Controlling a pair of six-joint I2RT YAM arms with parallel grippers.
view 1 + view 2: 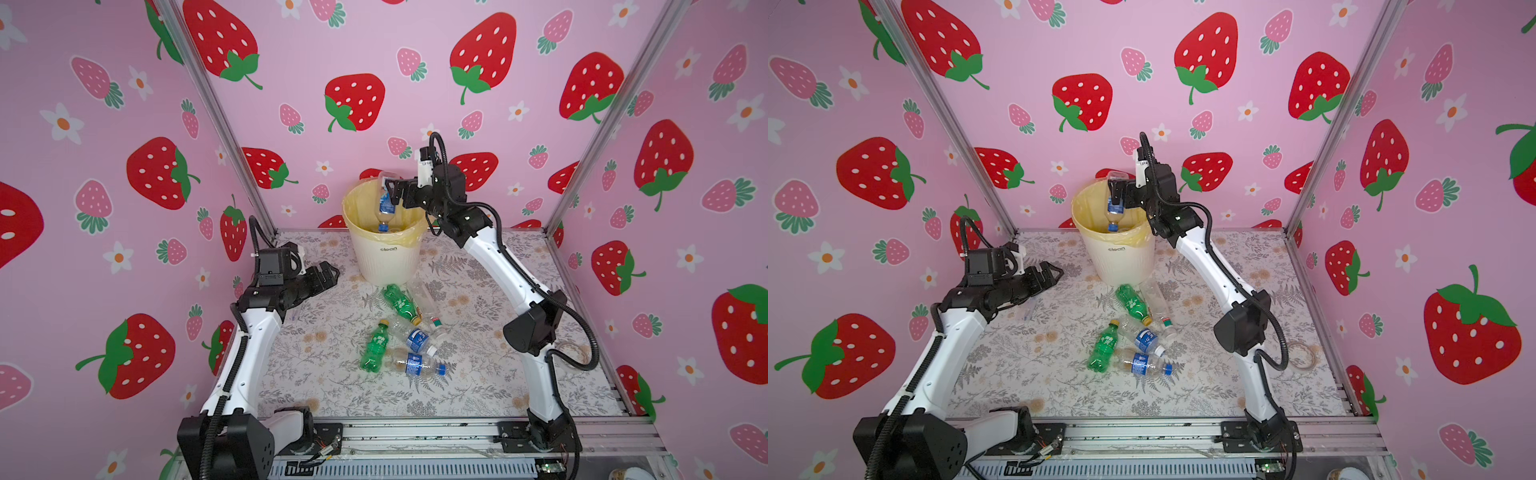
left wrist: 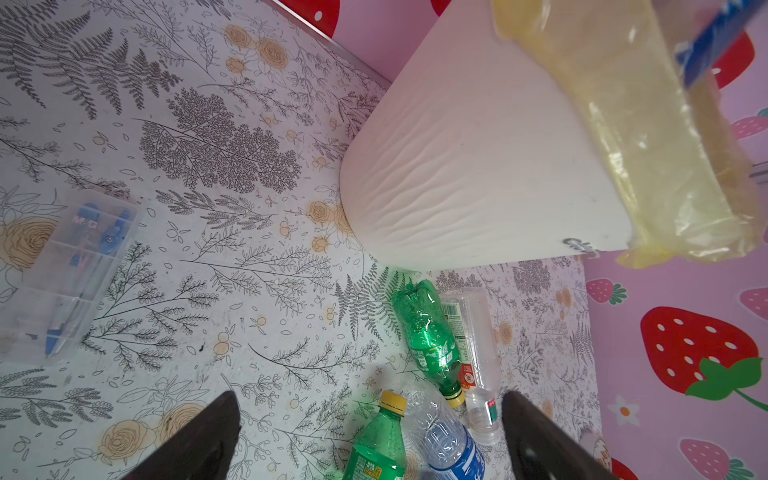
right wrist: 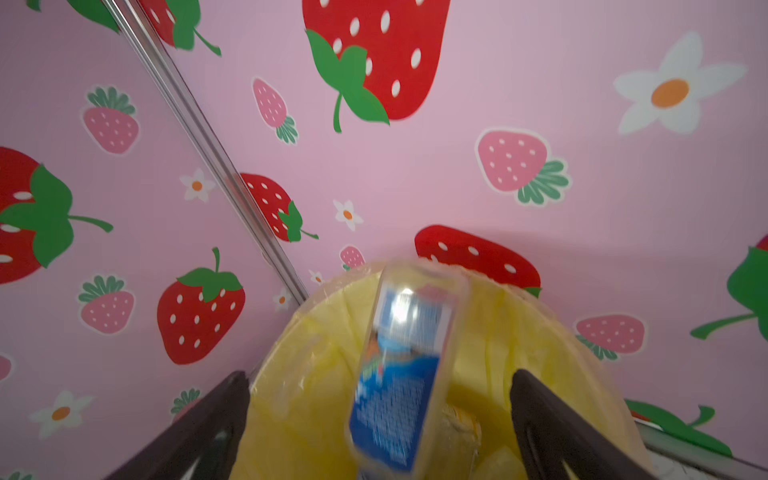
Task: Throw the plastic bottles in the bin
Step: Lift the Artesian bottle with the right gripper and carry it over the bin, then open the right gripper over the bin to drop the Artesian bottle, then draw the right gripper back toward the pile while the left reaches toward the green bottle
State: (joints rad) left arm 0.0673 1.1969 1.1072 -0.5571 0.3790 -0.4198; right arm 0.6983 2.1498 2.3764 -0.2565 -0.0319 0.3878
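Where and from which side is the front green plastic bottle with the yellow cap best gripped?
Probably across its labelled middle, from above on the left: the front green plastic bottle lies flat, cap toward the white ribbed bin, clear plastic bottles crowding its right, left gripper open.

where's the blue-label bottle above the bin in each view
Top view: blue-label bottle, cap down in the mouth of the bin, back centre.
Top view: same place, slightly further left.
Left wrist: only a strip of its blue label, past the yellow liner.
Right wrist: blurred, over the liner.
Shared landmark: the yellow liner.
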